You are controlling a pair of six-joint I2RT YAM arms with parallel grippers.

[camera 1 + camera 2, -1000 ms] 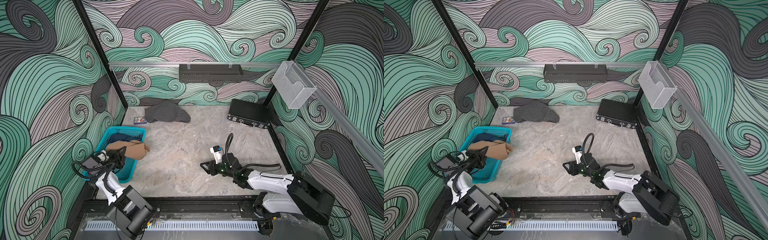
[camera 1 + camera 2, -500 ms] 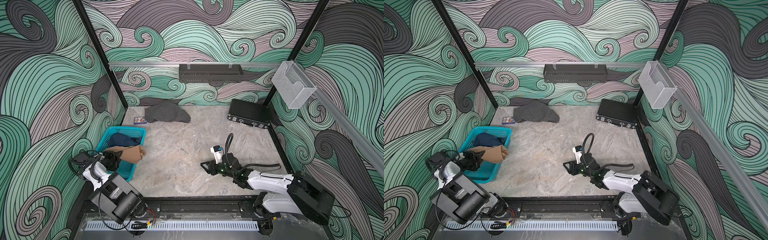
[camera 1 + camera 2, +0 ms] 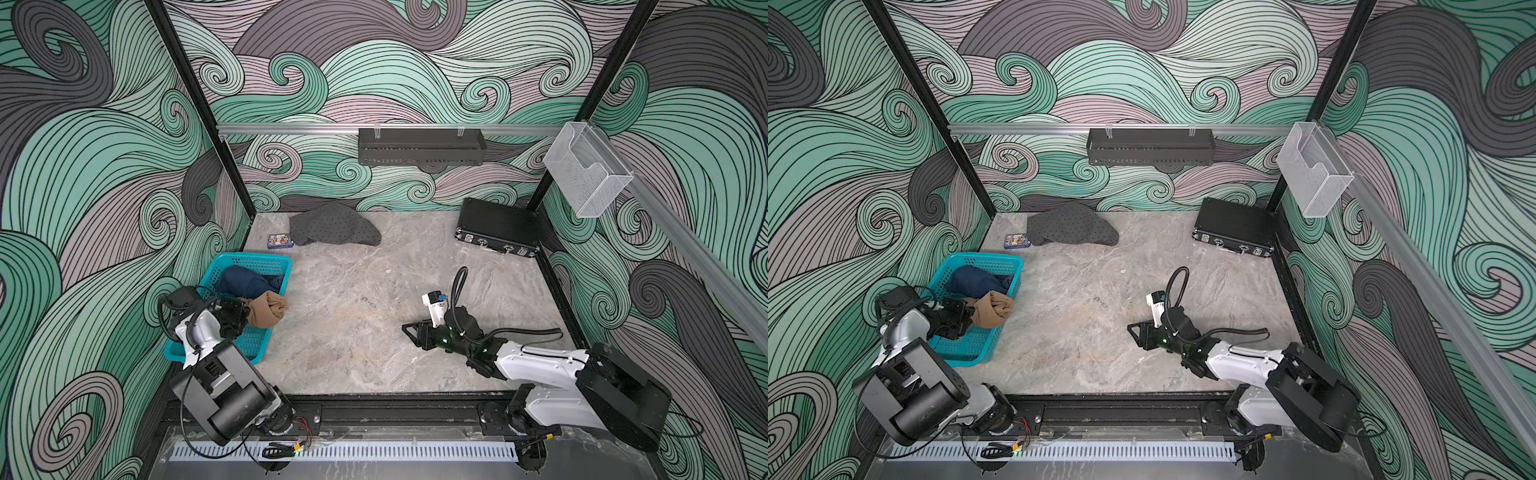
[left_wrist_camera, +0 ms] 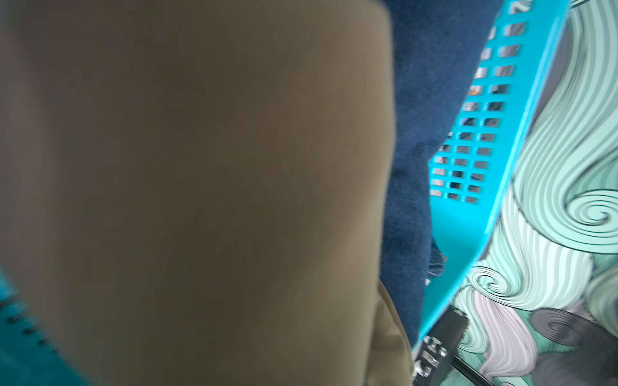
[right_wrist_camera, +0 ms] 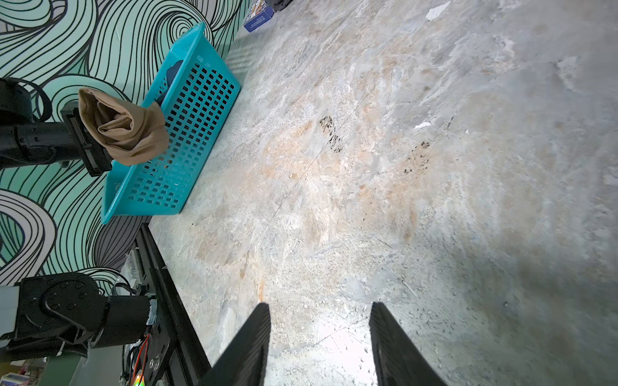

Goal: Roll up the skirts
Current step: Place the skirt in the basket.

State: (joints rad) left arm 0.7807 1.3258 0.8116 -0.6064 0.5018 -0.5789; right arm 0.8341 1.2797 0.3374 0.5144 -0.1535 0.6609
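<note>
Left hand point(image 3: 242, 316) clamped the soft, limp tan skirt point(image 3: 267, 309) at a bunched fold; right hand point(image 5: 320, 305) gaped, empty

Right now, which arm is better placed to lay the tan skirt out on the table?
The left. Its end effector is shut on the tan skirt, held over the basket. The right end effector is open and empty, low over the bare table, with no cloth near it.

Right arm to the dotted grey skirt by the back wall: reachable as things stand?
Probably, at a stretch. The right gripper is open and empty, and only bare table lies between it and the dotted grey skirt. The skirt lies far off by the back wall, so extension is the doubt.
</note>
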